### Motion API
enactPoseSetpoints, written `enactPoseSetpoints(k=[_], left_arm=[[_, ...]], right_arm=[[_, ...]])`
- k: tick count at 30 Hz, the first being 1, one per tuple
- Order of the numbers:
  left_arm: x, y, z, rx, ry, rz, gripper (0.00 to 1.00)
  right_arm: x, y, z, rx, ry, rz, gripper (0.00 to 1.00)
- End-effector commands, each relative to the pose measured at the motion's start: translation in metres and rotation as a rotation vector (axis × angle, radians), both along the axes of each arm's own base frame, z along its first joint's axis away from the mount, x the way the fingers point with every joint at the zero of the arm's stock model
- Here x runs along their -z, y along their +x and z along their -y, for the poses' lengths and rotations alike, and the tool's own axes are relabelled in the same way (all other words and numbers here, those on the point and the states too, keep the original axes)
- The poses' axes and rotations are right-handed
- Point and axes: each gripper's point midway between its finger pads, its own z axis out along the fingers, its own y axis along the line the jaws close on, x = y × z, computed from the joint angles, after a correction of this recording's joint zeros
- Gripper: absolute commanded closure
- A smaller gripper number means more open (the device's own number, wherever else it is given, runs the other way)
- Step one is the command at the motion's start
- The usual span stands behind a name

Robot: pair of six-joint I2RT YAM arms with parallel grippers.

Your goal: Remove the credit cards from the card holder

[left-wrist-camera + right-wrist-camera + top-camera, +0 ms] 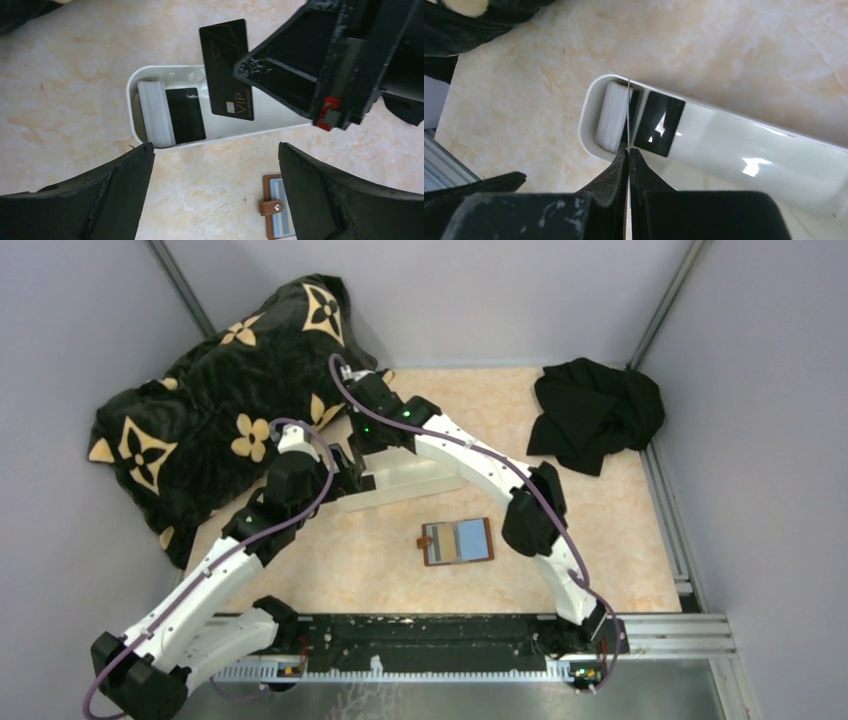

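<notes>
Card holder (459,541) open flat; black card (227,70) upright.

The pale marbled table (620,540) carries the open card holder (459,541) mid-table and a long white tray (744,150) just beyond. A black cloth (592,410) lies far right, a patterned black cushion (215,430) far left.

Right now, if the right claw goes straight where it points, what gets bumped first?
Probably the white tray: the held card in the right claw aims into its end, between the white stack and a black card lying there. Depth is unclear.
</notes>
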Motion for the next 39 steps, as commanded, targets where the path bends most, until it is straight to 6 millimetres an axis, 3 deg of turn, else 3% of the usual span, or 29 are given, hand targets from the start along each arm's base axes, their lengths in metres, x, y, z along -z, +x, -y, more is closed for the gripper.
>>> enactPoseSetpoints(k=[1, 6, 17, 23, 39], left_arm=[[-0.008, -0.009, -0.024, -0.069, 0.053, -0.007, 0.01], [-0.008, -0.014, -0.033, -0.082, 0.059, 0.008, 0.01], [0.002, -0.015, -0.035, -0.070, 0.077, -0.011, 0.01], [0.005, -0.016, -0.034, -0.054, 0.073, -0.013, 0.01], [0.016, -0.017, -0.028, -0.028, 0.045, -0.031, 0.01]], right_arm=[[-0.004, -0.008, -0.017, 0.008, -0.099, 0.053, 1.00], [0.009, -0.007, -0.027, 0.027, -0.130, 0.054, 1.00], [0.037, -0.004, -0.029, 0.041, -0.163, 0.047, 1.00], [0.065, -0.007, -0.027, 0.030, -0.211, 0.014, 1.00], [0.094, -0.014, -0.022, 0.026, -0.252, -0.031, 1.00]])
